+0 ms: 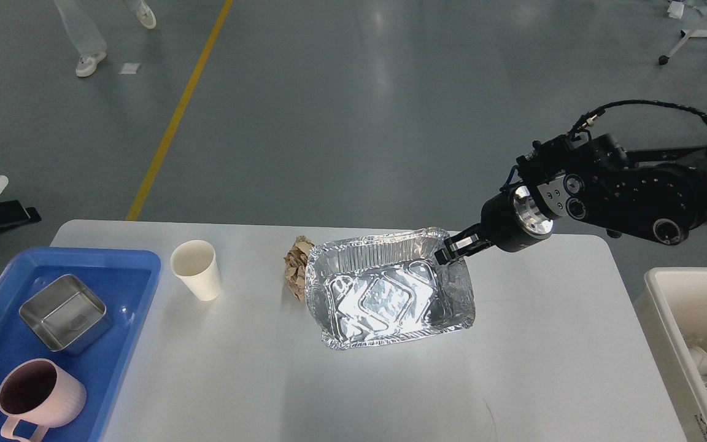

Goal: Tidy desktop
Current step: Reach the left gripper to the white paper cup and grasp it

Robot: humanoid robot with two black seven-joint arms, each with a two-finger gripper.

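Observation:
The desktop is a wide whitish-grey tabletop. A crinkled foil tray, empty, is held in the air above its middle. My right gripper comes in from the right and is shut on the tray's far right corner rim. A crumpled brown paper ball lies on the desktop, left of the raised tray. A white paper cup stands upright further left. A dark part that seems to be my left gripper shows at the left edge, off the desktop; its fingers cannot be told apart.
A blue plastic tray at the left holds a steel box and a pink mug. A cream bin with bottles stands off the right edge. A person's legs are on the floor far back.

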